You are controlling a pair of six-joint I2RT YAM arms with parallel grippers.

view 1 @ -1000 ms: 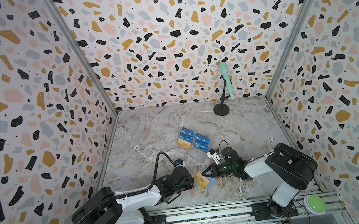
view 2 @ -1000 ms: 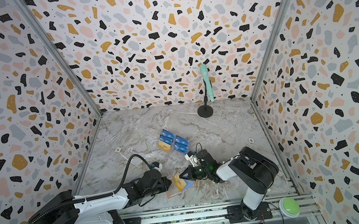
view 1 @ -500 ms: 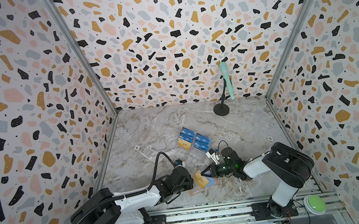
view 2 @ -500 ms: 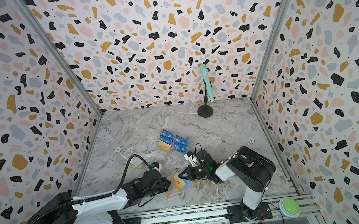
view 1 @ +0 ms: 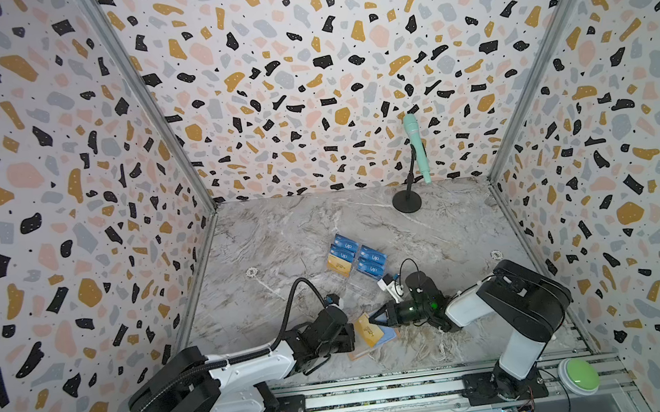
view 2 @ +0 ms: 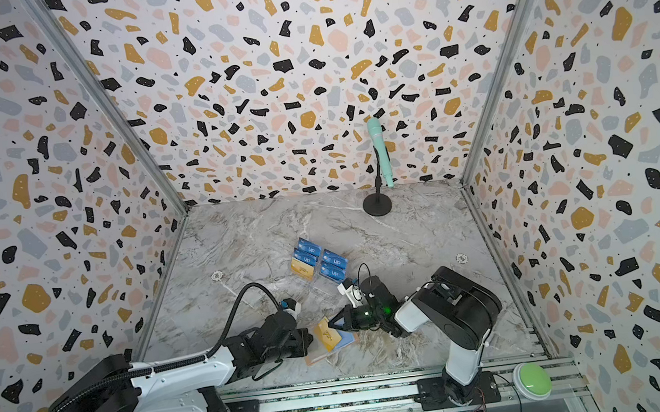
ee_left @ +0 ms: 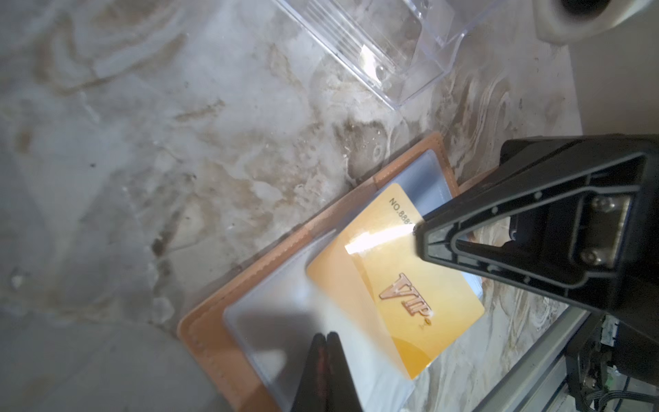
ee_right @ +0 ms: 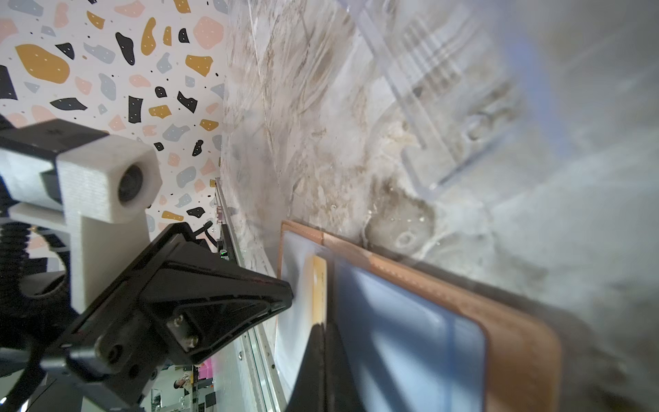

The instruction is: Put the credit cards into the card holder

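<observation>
Left gripper (ee_left: 325, 337) has closed fully, pinching holder's (ee_left: 205, 342) clear sleeve; right gripper (ee_right: 323, 326) clamps shut on gold card (ee_left: 420, 303), partly under that sleeve.

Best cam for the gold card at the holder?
Left wrist: the gold card is large and face-on, VIP lettering readable, partly under a clear sleeve. Right wrist shows only a blurred edge-on sliver. In both top views it is a tiny gold patch.
</observation>
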